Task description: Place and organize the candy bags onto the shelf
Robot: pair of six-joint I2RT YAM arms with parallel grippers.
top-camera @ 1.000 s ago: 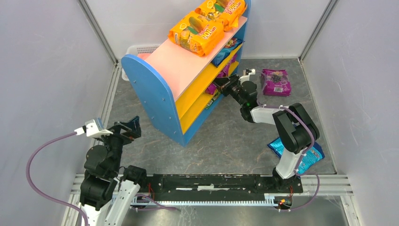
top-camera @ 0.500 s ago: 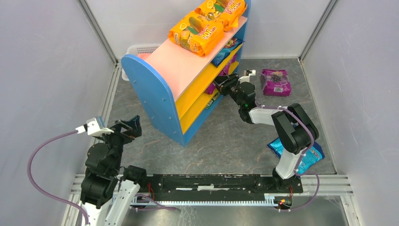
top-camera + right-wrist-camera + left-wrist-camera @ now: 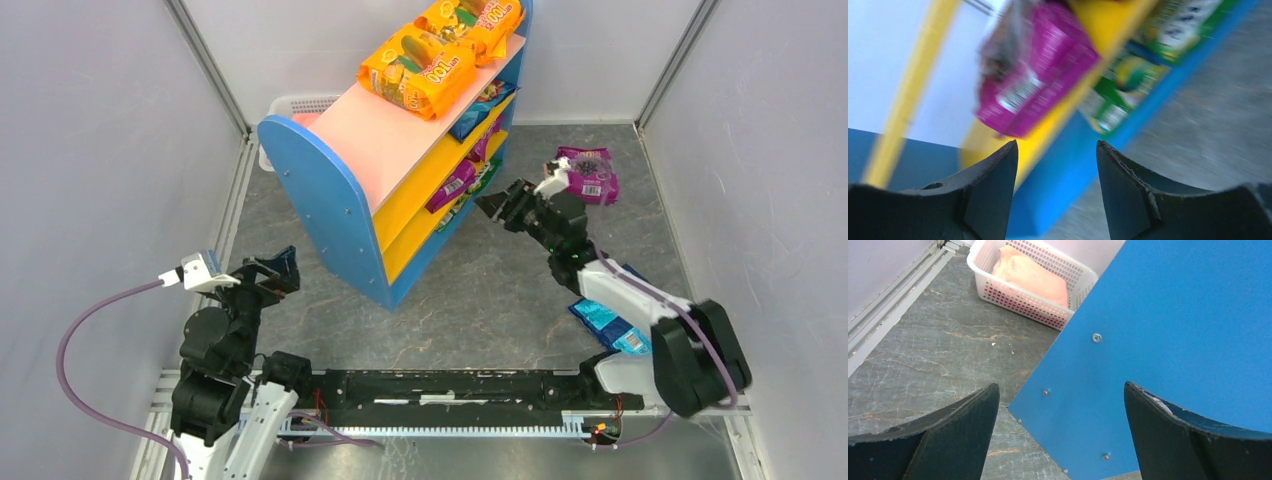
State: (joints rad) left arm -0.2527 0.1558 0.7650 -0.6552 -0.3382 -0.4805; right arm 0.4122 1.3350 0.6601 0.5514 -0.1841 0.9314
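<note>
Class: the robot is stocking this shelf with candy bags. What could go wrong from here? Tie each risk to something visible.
1. The purple bag on the shelf lies close to the board's front edge; it may slide off.
2. The blue bag on the floor lies partly under the right arm; the arm might drag or crush it.
3. The right gripper, open and empty, hovers close to the shelf front; a careless swing could knock bags.

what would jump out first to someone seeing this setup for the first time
The shelf with blue sides and pink top dominates the overhead view, two bright orange candy bags sitting on its far end. To its right the right tool hangs open and empty facing its open front, a purple bag lying on the floor beyond it.
</note>
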